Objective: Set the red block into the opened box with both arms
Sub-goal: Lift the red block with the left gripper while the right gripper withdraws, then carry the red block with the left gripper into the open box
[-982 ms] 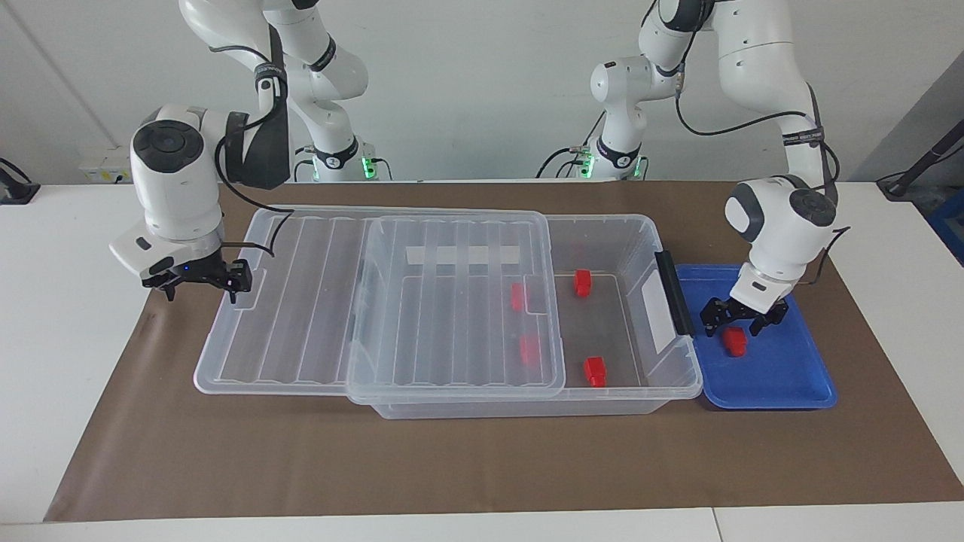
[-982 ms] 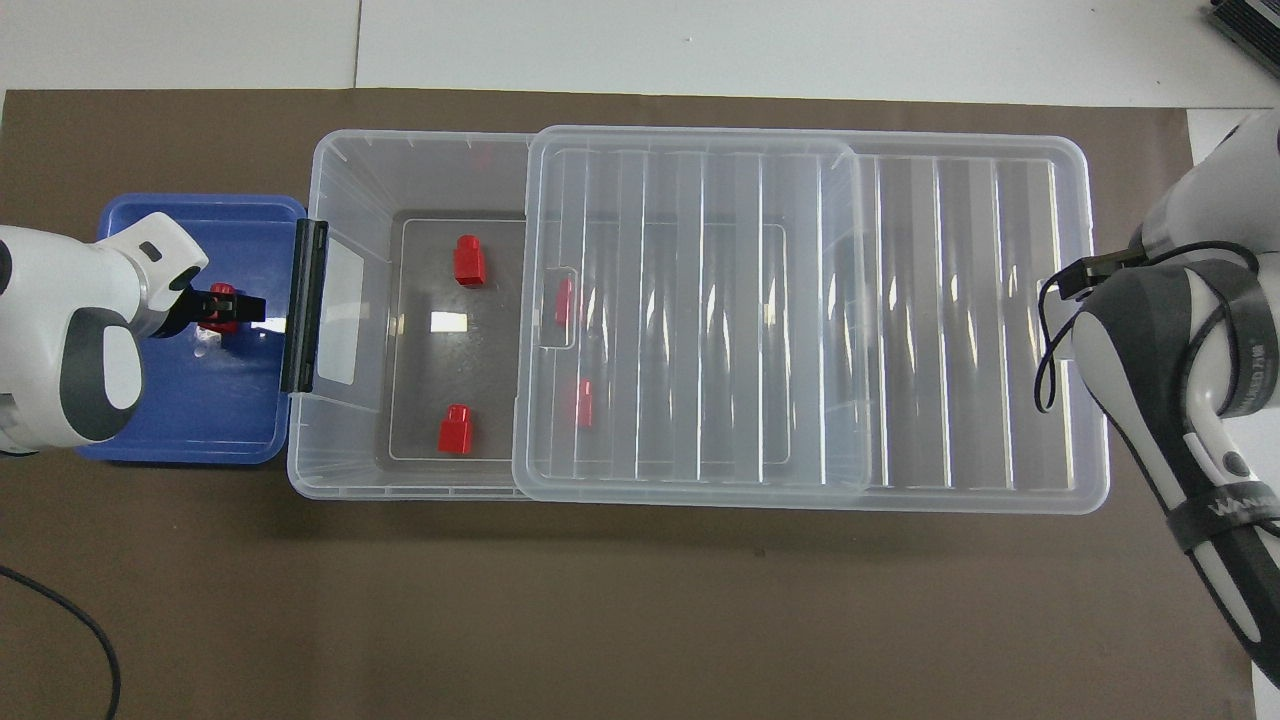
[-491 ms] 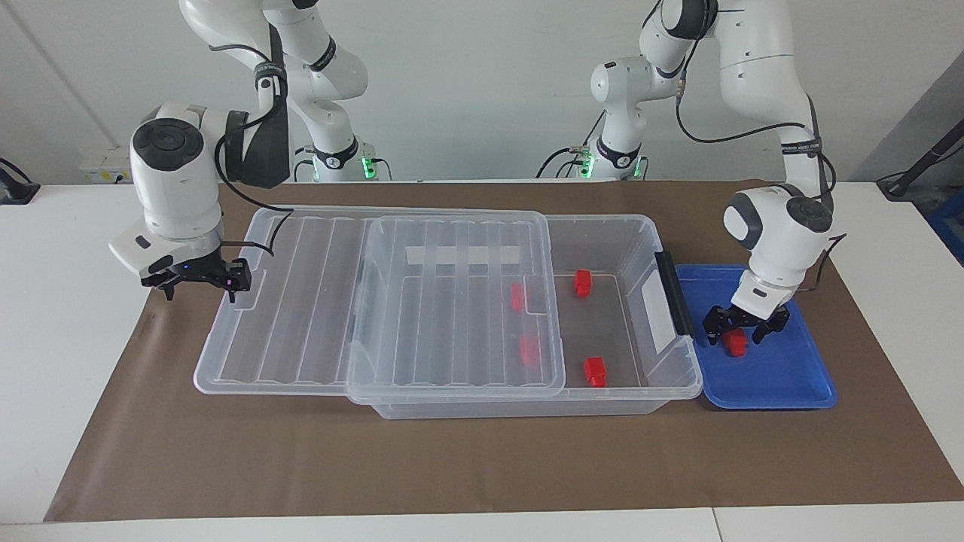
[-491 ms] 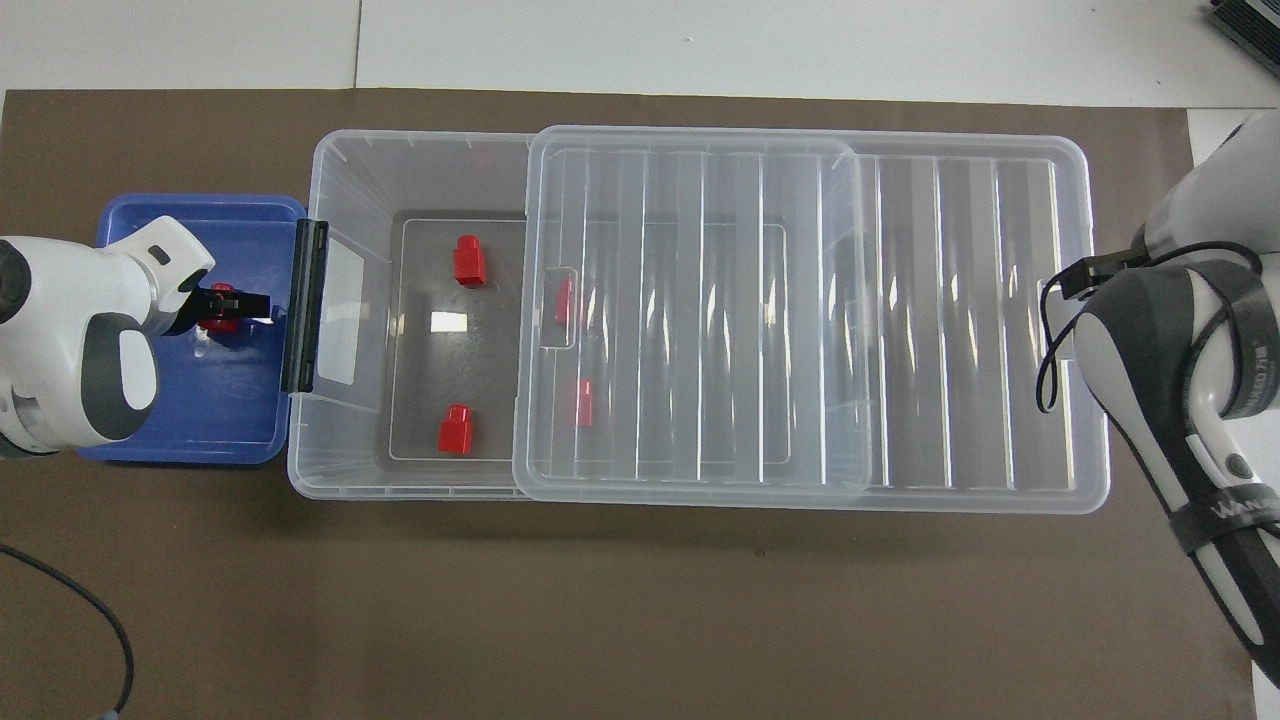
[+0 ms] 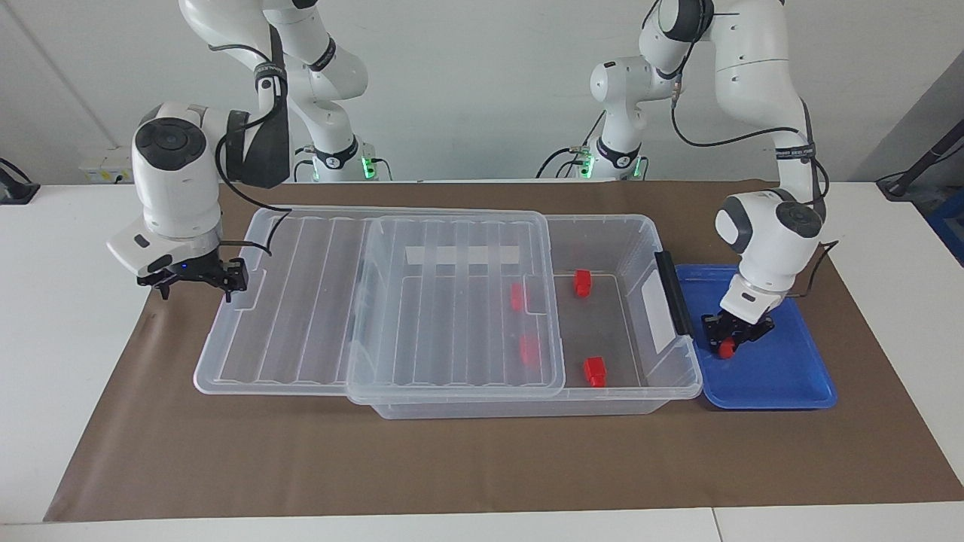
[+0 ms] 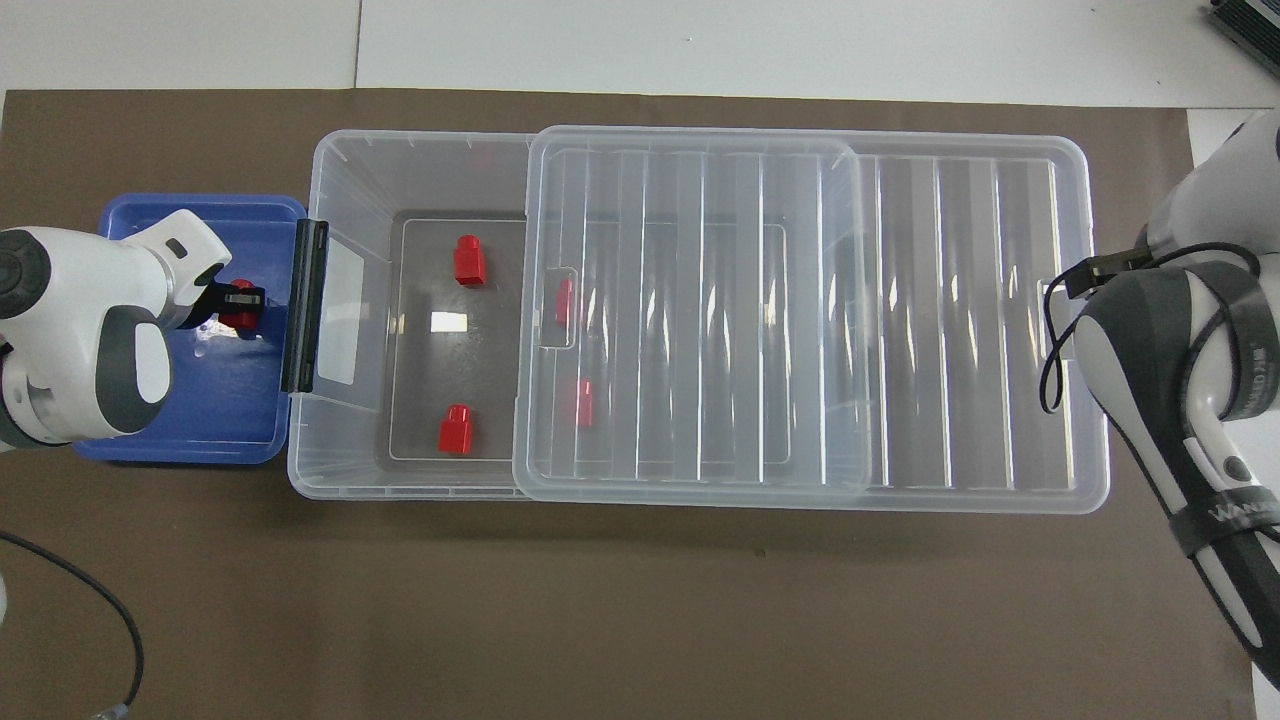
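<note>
- Left gripper [image 5: 729, 345] is down in the blue tray [image 5: 791, 376], fingers clamped on the red block [image 5: 726, 348]; block sits low between the fingertips, at or just off the tray floor, can't tell which.
- In the overhead view the same block [image 6: 240, 305] shows at the gripper tip, at about 3 o'clock in the tray, near the black clip handle [image 6: 305, 305] of the box.
- Tray sits just beside the box [image 5: 602, 391] at the left arm's end of the table.
- Right gripper [image 5: 197, 283] has its fingers spread wide, holding nothing. It hangs at the lid's outer edge at the right arm's end; contact with the lid can't be told.
- Lid [image 5: 316, 316] is slid toward the right arm's end, so the box is open at the end by the tray.
- Four more red blocks in the box: two in the uncovered part, at roughly 12 o'clock [image 5: 582, 282] and 6 o'clock [image 5: 595, 371] of the open floor, two seen through the lid [image 5: 518, 296] [image 5: 529, 349].
- Everything stands on a brown mat [image 5: 452, 467].
</note>
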`<control>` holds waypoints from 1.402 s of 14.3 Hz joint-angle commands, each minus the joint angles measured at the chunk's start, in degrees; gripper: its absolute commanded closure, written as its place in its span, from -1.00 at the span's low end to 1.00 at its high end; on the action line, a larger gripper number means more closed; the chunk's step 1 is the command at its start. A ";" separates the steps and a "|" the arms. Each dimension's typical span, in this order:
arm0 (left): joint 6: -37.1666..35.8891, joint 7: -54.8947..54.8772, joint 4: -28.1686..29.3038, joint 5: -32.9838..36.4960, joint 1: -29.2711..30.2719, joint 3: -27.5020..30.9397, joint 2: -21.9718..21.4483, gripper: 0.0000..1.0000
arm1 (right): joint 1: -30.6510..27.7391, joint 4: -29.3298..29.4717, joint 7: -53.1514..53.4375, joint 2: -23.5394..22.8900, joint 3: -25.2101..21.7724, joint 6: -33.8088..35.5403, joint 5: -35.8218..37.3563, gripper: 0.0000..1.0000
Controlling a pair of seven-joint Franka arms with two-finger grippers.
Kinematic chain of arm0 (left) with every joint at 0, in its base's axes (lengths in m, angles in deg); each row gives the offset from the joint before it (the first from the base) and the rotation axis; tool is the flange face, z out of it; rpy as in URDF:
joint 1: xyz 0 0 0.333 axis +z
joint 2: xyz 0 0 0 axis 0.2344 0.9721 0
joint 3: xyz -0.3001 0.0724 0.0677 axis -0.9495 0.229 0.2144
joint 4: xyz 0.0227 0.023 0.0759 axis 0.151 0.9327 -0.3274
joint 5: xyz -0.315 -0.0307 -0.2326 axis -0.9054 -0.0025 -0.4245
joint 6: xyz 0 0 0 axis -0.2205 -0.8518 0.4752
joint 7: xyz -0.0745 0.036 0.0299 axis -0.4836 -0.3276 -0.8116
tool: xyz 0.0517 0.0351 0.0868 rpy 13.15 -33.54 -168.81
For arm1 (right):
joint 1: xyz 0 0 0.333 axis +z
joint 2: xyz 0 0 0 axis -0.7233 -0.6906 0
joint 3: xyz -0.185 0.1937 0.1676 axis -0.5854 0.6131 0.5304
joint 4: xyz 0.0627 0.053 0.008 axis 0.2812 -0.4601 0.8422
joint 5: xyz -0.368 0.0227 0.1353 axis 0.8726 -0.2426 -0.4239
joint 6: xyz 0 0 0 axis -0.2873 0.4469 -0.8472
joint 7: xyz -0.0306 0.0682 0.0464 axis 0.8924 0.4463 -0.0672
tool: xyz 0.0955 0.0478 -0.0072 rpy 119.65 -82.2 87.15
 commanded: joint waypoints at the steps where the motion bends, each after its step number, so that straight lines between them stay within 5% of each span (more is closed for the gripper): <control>1: -3.23 -0.08 -1.78 -0.40 0.39 0.25 0.27 1.00 | -0.20 2.27 -0.56 2.62 0.80 3.47 -4.38 -1.00; 4: -17.86 0.18 -11.06 -0.67 0.30 0.25 0.19 1.00 | -0.38 3.68 1.54 6.66 0.62 7.33 -15.37 -1.00; 9: -34.34 9.03 -21.55 -1.54 -0.74 -0.28 -2.18 1.00 | 0.15 8.23 7.86 10.37 0.80 19.62 -18.21 -1.00; 11: -38.65 21.38 -25.76 -3.91 -2.58 -1.68 -2.19 1.00 | 0.32 10.10 8.50 9.75 0.80 21.76 -18.30 -1.00; 16: -41.57 50.94 -32.72 -3.48 -12.86 -3.89 -1.22 1.00 | -0.03 7.29 8.24 11.24 0.80 22.20 -18.57 -1.00; 20: -35.08 56.61 -30.02 -3.48 -16.57 -3.97 -1.74 1.00 | 0.50 7.11 8.15 12.21 0.80 22.38 -19.09 -1.00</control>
